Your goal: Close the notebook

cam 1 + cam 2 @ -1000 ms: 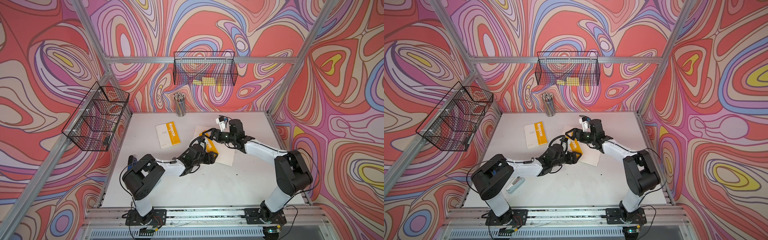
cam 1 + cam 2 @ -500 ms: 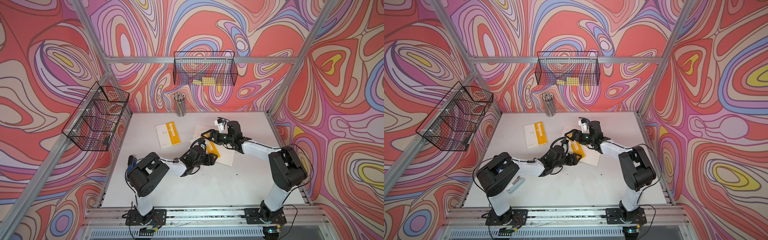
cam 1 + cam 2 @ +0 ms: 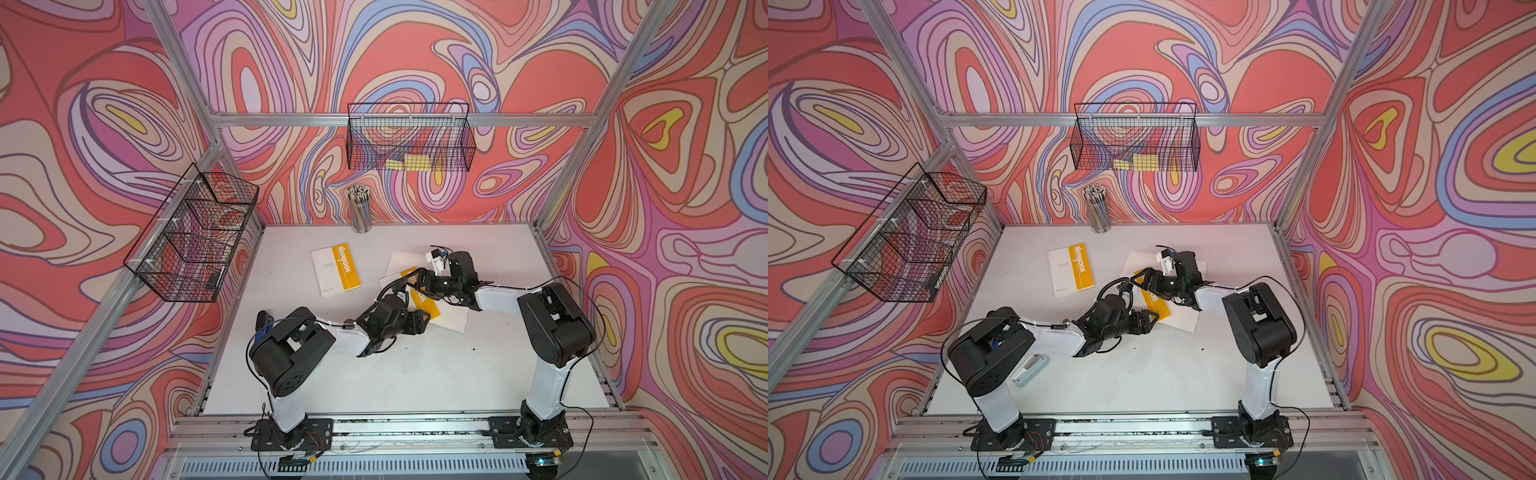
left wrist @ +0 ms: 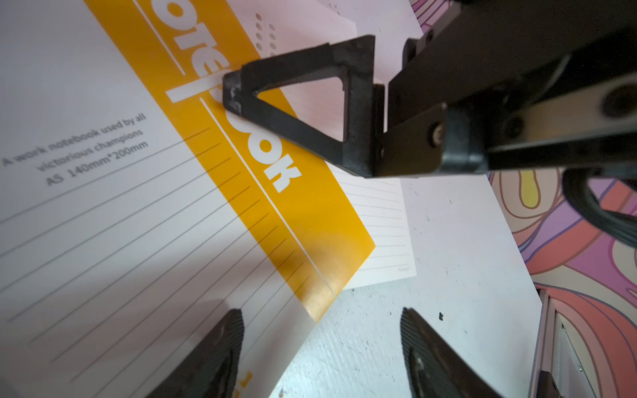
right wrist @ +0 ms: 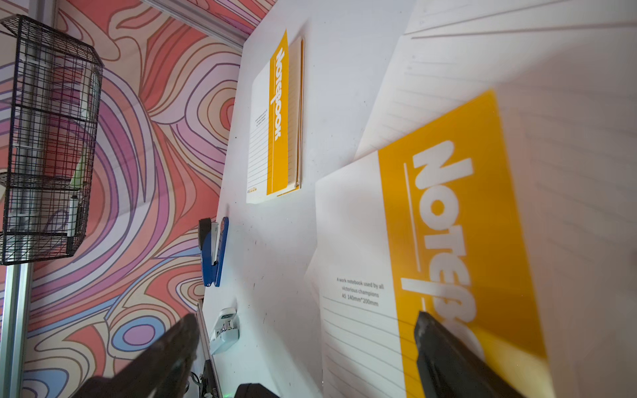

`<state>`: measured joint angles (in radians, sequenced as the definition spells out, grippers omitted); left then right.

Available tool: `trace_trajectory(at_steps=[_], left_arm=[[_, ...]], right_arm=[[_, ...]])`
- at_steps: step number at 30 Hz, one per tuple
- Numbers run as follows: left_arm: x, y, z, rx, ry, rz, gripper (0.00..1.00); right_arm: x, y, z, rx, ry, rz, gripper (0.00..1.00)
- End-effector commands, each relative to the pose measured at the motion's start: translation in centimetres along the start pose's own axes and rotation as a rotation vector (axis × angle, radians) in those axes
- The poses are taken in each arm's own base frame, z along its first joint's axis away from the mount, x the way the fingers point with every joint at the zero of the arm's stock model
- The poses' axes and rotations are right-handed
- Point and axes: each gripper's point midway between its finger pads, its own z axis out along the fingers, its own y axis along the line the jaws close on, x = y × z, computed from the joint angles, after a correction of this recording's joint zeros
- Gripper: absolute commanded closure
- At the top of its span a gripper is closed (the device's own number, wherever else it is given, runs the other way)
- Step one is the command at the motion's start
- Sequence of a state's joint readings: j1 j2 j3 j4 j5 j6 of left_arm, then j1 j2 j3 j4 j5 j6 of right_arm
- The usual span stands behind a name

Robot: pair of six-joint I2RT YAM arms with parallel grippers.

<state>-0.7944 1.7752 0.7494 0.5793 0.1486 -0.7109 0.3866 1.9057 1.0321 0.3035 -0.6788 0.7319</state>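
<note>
Right gripper (image 5: 306, 318), fingers wide, has edged lower onto the yellow cover of the notebook (image 3: 424, 300), just 12 o'clock of the centre of the table (image 3: 374, 374), with the left gripper (image 4: 321, 312) wide at its 7 o'clock corner: closing looks still to be done.

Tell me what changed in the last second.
The right arm's elbow swung inward toward the middle of the table; the right end effector stayed open, one finger on the notebook's yellow cover. Nothing was grasped or released. The left end effector, closed notebook and pencil cup stayed put.
</note>
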Motion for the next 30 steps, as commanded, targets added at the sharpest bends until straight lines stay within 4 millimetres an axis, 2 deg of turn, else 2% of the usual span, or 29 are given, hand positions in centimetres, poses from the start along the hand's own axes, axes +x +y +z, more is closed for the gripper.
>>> trace_trajectory(at_steps=[1,5,12,16,21,25,30], left_arm=[[-0.8,-0.4,-1.0,-0.009,-0.033,0.007,0.25],[-1.0,-0.4,-2.2,-0.026,-0.035,0.006,0.25],[-2.7,-0.4,-5.6,-0.080,-0.049,0.068,0.27],[-3.7,0.7,-7.3,-0.108,-0.032,0.051,0.28],[-5.1,2.7,-9.1,-0.096,-0.059,-0.053,0.30],[-5.8,3.5,-8.9,-0.019,-0.055,-0.160,0.32],[-6.3,4.5,-7.3,0.098,-0.067,-0.333,0.39]], right_arm=[[0.8,-1.6,0.5,0.014,0.012,0.021,0.02],[1.4,-2.4,0.8,0.022,0.027,0.031,0.02],[2.1,-3.4,1.0,0.052,0.045,0.038,0.01],[2.3,-3.7,1.1,0.054,0.047,0.045,0.02],[2.4,-3.8,1.0,0.057,0.046,0.048,0.02],[2.6,-4.0,1.0,0.059,0.051,0.054,0.02],[3.0,-4.2,0.9,0.061,0.052,0.059,0.02]])
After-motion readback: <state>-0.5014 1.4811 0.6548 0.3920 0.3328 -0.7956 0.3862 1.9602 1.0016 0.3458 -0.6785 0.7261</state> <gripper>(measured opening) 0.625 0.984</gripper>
